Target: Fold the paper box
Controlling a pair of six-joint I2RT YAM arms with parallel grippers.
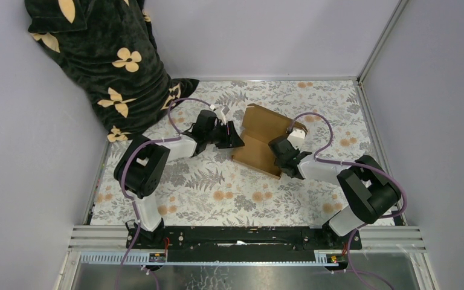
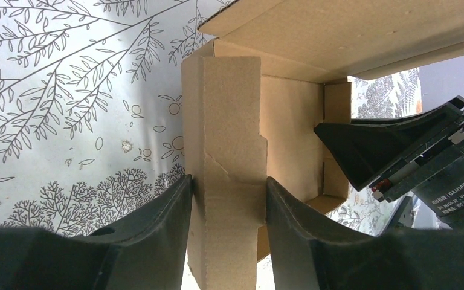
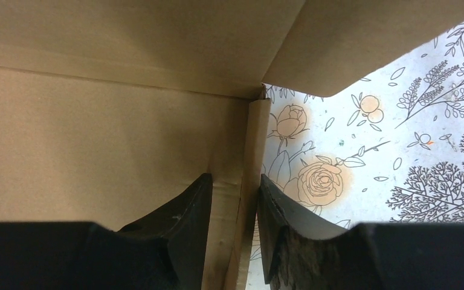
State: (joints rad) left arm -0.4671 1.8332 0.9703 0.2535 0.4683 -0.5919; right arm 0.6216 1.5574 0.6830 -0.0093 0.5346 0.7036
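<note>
While in both grippers, paper box.

1. The top camera hangs high above and behind the arm bases, tilted down and forward. From far off it takes in the whole floral tabletop.
2. The left wrist camera sits right behind the left fingers. It looks out along them, low over the tabletop and very close to the paper box.
3. The right wrist camera peers past the right fingers the same way, hard up against the box from its other side.
4. All three views share the box. The left wrist view also catches the right arm beyond it, so the wrist cameras roughly face each other.
</note>
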